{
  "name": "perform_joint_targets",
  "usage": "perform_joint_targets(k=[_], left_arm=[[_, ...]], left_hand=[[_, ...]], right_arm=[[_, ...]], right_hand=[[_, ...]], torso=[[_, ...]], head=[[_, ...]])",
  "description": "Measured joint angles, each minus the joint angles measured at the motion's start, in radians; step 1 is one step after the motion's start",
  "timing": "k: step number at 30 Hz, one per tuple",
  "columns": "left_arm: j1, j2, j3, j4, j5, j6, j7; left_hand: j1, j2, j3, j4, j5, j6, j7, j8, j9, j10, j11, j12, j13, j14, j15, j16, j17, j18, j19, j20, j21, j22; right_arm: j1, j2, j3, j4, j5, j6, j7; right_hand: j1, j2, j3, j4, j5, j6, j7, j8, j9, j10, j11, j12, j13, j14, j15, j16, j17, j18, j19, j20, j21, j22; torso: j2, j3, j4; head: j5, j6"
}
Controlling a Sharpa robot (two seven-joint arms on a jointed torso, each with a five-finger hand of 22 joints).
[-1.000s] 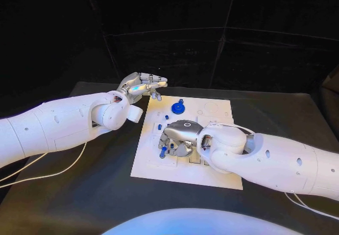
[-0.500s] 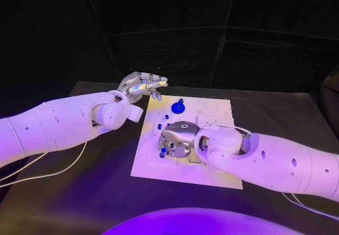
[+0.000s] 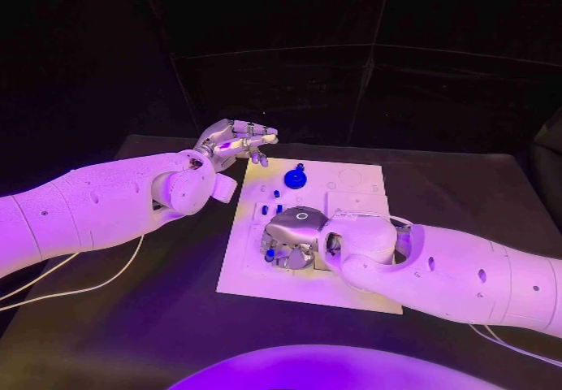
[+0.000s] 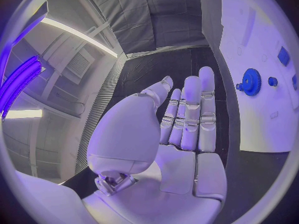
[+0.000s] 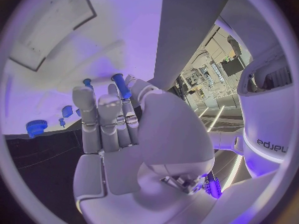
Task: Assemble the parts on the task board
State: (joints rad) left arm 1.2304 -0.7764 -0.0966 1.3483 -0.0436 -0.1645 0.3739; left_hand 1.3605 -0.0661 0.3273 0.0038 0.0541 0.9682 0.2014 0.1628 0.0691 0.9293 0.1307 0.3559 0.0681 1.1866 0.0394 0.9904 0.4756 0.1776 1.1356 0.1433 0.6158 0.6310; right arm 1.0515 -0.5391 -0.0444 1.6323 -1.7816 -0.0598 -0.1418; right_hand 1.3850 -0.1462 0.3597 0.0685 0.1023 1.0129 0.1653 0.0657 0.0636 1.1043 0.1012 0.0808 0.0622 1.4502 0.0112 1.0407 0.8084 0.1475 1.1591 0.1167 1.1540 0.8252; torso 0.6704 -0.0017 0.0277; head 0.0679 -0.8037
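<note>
While the right hand (image 3: 293, 236) sits low over the near-left part of the task board (image 3: 352, 284), it holds nothing yet; a blue peg (image 5: 122, 86) stands on the board beside the fingertips, as the right wrist view shows. Judged from the head view, the board lies directly under this hand, so the coming move probably turns on closing the fingers on the peg. Which hole it is meant for I cannot tell: the hand itself covers that spot.

Left hand (image 3: 238, 140) hovers off the board's far-left corner, fingers straight and together in the left wrist view (image 4: 187, 114), holding nothing. The right hand is plainly the nearer to the work.

Other parts: a blue gear (image 3: 296, 177) stands on the far part of the board, close beside the left hand; small blue pieces (image 3: 276, 194) lie between gear and right hand.

Hidden: peg tip contact, the seat, and the parts under the right palm
</note>
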Motion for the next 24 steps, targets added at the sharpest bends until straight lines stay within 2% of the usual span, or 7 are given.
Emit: perform_joint_targets(k=[7,9,11,17,20,22,24], left_arm=[[0.000,-0.001,0.000,0.000,0.000,0.001,-0.001],[0.000,-0.001,0.000,0.000,0.000,0.002,-0.002],[0.000,-0.001,0.000,0.000,0.000,0.002,-0.002],[0.000,-0.001,0.000,0.000,0.000,0.004,-0.004],[0.000,-0.003,0.000,-0.001,0.000,0.005,-0.005],[0.000,-0.005,0.000,-0.001,0.000,0.006,-0.005],[0.000,-0.007,0.000,0.000,0.000,0.006,-0.006]], left_hand=[[0.000,0.000,0.000,0.000,0.000,0.000,0.000,0.005,0.000,0.000,0.000,0.000,0.000,-0.004,0.004,0.000,-0.001,0.000,0.000,0.000,0.000,-0.002],[0.000,0.000,0.000,0.000,0.000,0.000,0.000,0.005,0.000,0.000,0.000,0.000,0.000,-0.004,0.004,0.000,-0.001,0.000,0.000,0.000,0.000,-0.001],[0.000,0.000,0.000,0.000,0.000,0.000,0.000,0.005,0.000,0.000,0.000,0.000,0.000,-0.004,0.004,0.000,-0.001,0.000,0.000,0.000,0.000,-0.001],[0.000,0.000,0.000,0.000,0.000,0.000,0.000,0.005,0.000,0.000,0.000,0.000,0.000,-0.004,0.004,0.000,-0.001,0.000,0.000,0.000,0.000,-0.001],[0.000,0.000,0.000,0.000,0.000,0.000,0.000,0.005,0.000,0.000,0.000,0.000,0.000,-0.004,0.004,0.000,-0.001,0.000,0.000,0.000,0.000,-0.001],[0.000,0.000,0.000,0.000,0.000,0.000,0.000,0.005,0.000,0.000,0.000,0.000,0.000,-0.004,0.004,0.000,-0.001,0.000,0.000,0.000,0.000,-0.001],[0.000,0.000,0.000,0.000,0.000,0.000,0.000,0.005,0.000,0.000,0.000,0.000,0.000,-0.004,0.004,0.000,-0.001,0.000,0.000,0.000,0.000,-0.001]], right_arm=[[0.000,-0.004,-0.001,0.001,-0.009,-0.035,-0.014],[0.000,-0.007,-0.001,0.002,-0.009,-0.055,-0.018],[-0.001,-0.011,-0.001,0.005,-0.009,-0.084,-0.020],[-0.003,-0.035,-0.001,0.022,0.003,-0.164,-0.018],[-0.003,-0.073,-0.001,0.050,0.024,-0.198,-0.013],[-0.003,-0.117,-0.001,0.077,0.052,-0.214,-0.009],[0.000,-0.162,-0.001,0.102,0.088,-0.222,-0.009]], right_hand=[[-0.010,0.001,-0.087,0.003,0.021,-0.091,0.013,0.000,0.000,-0.112,0.018,-0.004,0.002,-0.046,0.016,-0.083,-0.109,0.001,-0.076,0.014,-0.084,-0.119],[-0.010,0.001,-0.112,0.006,0.031,-0.113,0.016,0.000,0.000,-0.137,0.022,-0.003,0.003,-0.063,0.019,-0.115,-0.149,0.017,-0.102,0.017,-0.114,-0.160],[-0.008,0.003,-0.130,0.009,0.035,-0.123,0.019,0.000,0.000,-0.151,0.022,0.007,0.003,-0.072,0.021,-0.137,-0.178,0.017,-0.116,0.020,-0.135,-0.188],[-0.002,0.009,-0.150,0.014,0.039,-0.126,0.022,0.000,0.001,-0.152,0.024,0.023,0.005,-0.071,0.021,-0.150,-0.200,0.016,-0.119,0.021,-0.145,-0.205],[0.001,0.012,-0.170,0.017,0.040,-0.126,0.022,0.000,0.003,-0.152,0.024,0.042,0.007,-0.071,0.021,-0.150,-0.200,0.016,-0.119,0.021,-0.145,-0.205],[0.000,0.019,-0.185,0.021,0.040,-0.122,0.019,0.000,0.004,-0.131,0.019,0.067,0.011,-0.071,0.021,-0.144,-0.192,0.016,-0.117,0.018,-0.145,-0.202],[-0.009,0.029,-0.194,0.030,0.050,-0.103,0.011,0.005,0.008,-0.049,0.008,0.116,0.026,-0.059,0.010,-0.120,-0.166,0.016,-0.094,0.013,-0.135,-0.180]], torso=[[0.000,0.0000,0.0000],[0.000,0.0000,0.0000],[0.000,0.0000,0.0000],[0.000,0.0007,0.0000],[-0.001,0.0007,0.0000],[-0.001,0.0007,-0.0001],[-0.002,0.0001,-0.0014]], head=[[-0.001,0.001],[-0.001,0.001],[-0.002,0.002],[-0.004,0.005],[-0.009,0.008],[-0.014,0.010],[-0.025,0.012]])
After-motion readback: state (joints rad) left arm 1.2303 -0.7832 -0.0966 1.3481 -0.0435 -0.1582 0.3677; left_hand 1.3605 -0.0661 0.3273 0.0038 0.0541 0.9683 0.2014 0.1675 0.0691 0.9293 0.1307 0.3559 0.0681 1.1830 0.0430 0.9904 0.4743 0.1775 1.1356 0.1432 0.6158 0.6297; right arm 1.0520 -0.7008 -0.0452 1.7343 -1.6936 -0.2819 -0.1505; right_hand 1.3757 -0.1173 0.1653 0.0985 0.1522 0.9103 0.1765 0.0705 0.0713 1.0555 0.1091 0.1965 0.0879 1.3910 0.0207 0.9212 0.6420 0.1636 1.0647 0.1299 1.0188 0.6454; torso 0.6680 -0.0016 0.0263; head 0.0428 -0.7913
